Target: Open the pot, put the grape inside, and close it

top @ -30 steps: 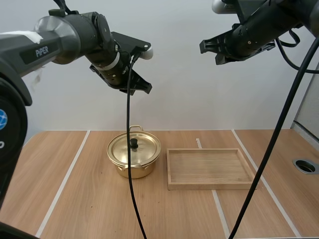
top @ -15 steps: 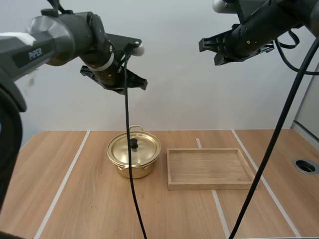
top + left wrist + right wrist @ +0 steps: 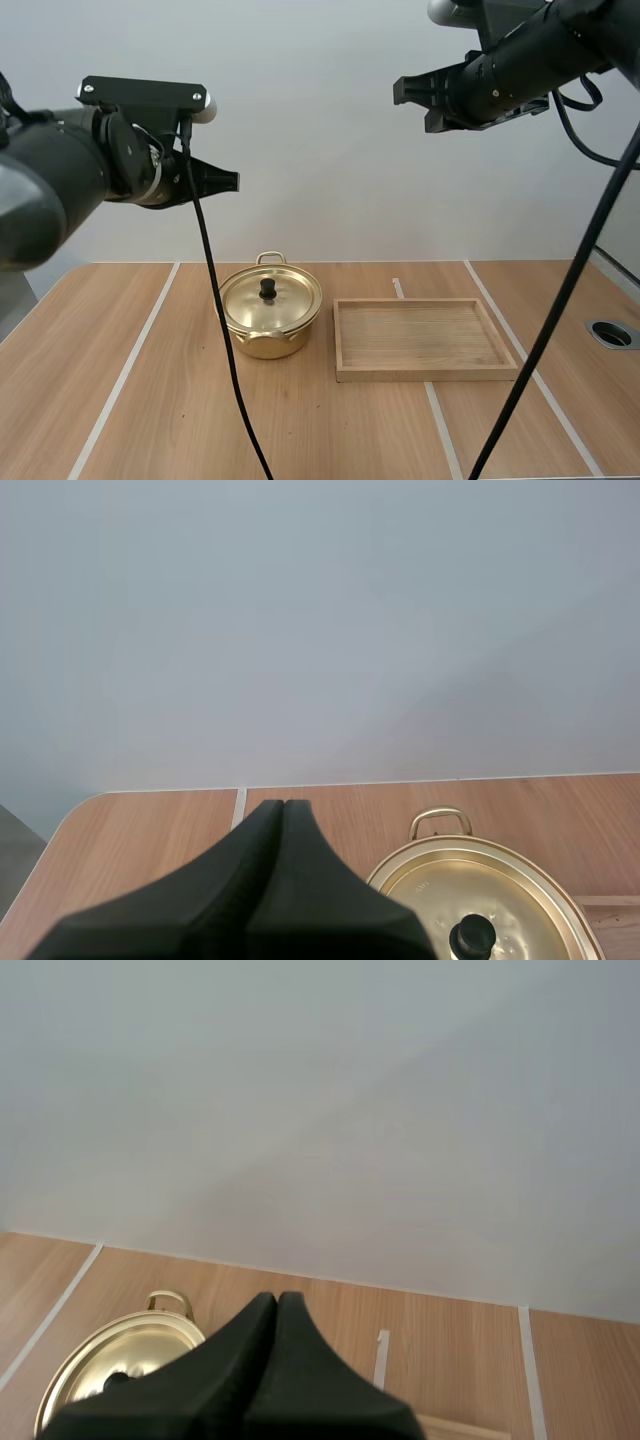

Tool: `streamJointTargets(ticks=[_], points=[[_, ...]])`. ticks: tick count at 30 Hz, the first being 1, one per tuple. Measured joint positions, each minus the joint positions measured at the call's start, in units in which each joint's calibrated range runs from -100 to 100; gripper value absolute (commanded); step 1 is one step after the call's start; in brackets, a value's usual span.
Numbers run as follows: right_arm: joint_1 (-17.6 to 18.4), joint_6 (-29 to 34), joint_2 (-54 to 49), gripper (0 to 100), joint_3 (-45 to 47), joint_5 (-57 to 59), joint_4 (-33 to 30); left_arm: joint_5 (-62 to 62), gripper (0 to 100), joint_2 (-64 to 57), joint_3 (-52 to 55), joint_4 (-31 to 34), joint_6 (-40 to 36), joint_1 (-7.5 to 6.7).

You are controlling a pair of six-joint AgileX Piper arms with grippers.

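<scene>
A golden pot (image 3: 269, 318) stands on the table with its lid on; the lid's black knob (image 3: 268, 288) is at its middle. The pot (image 3: 478, 898) lies beyond and beside my left gripper's tip in the left wrist view, and the pot (image 3: 115, 1355) sits past my right gripper's tip in the right wrist view. My left gripper (image 3: 283, 807) is shut, its fingers together as one dark wedge. It hangs high above the table's left side (image 3: 232, 181). My right gripper (image 3: 277, 1300) is also shut on nothing, held high over the tray side (image 3: 403, 92).
An empty wooden tray (image 3: 422, 337) lies just right of the pot. White tape lines (image 3: 130, 362) run along the wooden tabletop. A round grommet hole (image 3: 612, 333) sits near the right edge.
My left arm has swung to the left and turned, its gripper now farther left of the pot. The right arm has barely shifted.
</scene>
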Motion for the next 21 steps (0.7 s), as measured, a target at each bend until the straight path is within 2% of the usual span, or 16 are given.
streamJointTargets(ticks=[7,12,21], points=[[0.0,-4.2,-10.3,0,22.0,-15.7,0.4,-8.9,0,-10.0,14.0,0.0,-0.1,0.15],[0.0,-7.6,-16.0,0,35.7,-22.7,0.6,-18.3,0,-16.3,23.9,0.0,-0.1,0.15],[0.0,-9.8,-21.1,0,51.8,-36.7,0.8,-34.9,0,-23.0,39.8,0.0,-0.1,0.15]])
